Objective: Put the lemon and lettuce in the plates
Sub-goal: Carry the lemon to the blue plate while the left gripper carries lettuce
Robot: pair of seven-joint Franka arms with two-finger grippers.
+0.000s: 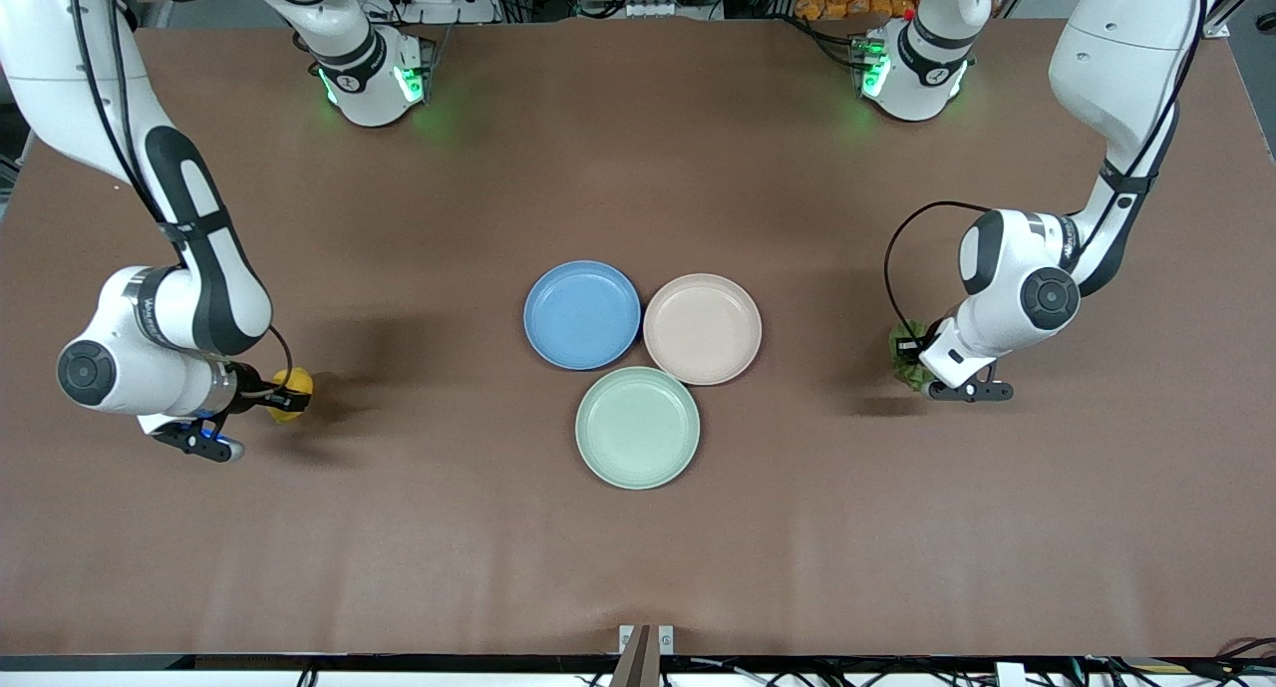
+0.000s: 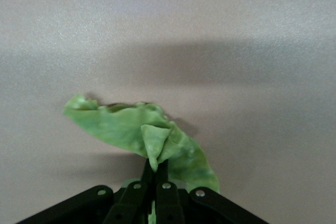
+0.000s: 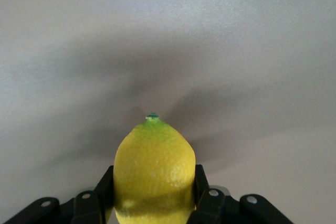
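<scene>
My right gripper (image 1: 284,396) is shut on the yellow lemon (image 1: 295,392) over the table toward the right arm's end; in the right wrist view the lemon (image 3: 154,174) sits between the black fingers (image 3: 103,188), its tip pointing away. My left gripper (image 1: 909,356) is shut on the green lettuce (image 1: 905,353) over the table toward the left arm's end; in the left wrist view the leaf (image 2: 142,135) hangs pinched between the closed fingertips (image 2: 148,170). The blue plate (image 1: 582,314) and the beige-pink plate (image 1: 702,328) lie side by side at mid-table, both empty.
A pale mint-green plate (image 1: 637,427) lies just nearer to the front camera than the two plates, touching them. The brown table (image 1: 638,547) stretches wide around the plates. Both arm bases stand along the table's edge at the robots' side.
</scene>
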